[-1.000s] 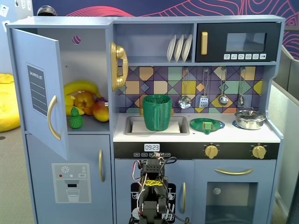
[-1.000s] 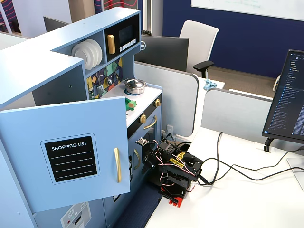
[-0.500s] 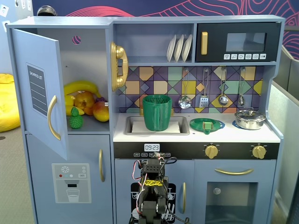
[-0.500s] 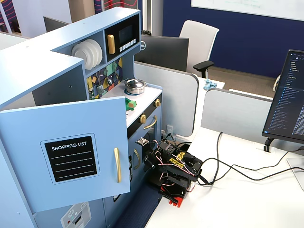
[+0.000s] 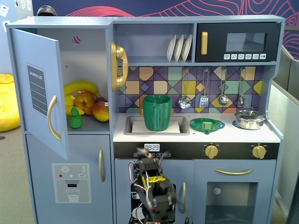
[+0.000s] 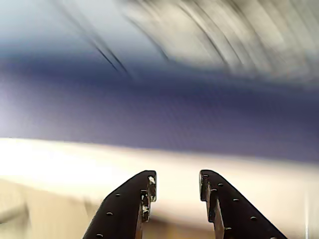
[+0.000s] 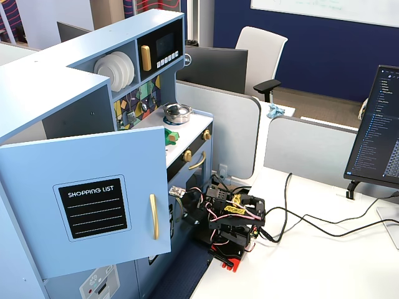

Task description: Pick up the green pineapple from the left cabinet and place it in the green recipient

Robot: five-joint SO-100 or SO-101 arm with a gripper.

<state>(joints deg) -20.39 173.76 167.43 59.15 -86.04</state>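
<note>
Pretty clearly an office with a demo setup in it. There's a white table point(image 7: 324, 249) with a monitor point(image 7: 379, 131) showing text, grey cubicle dividers point(image 7: 315, 146), a second screen point(image 7: 212, 68), a white swivel chair point(image 7: 260, 53), a whiteboard point(image 7: 324, 9) on a dark blue wall, and carpet underfoot. Parked against the table is a light-blue toy kitchen point(image 5: 196, 140) with play microwave point(image 5: 238, 43), sink and hanging utensils, plus a yellow beanbag point(image 5: 8, 105) off to the side.

Left cabinet point(image 5: 88, 74) stands open, bananas point(image 5: 80, 87) crowding green pineapple point(image 5: 75, 120).
</note>
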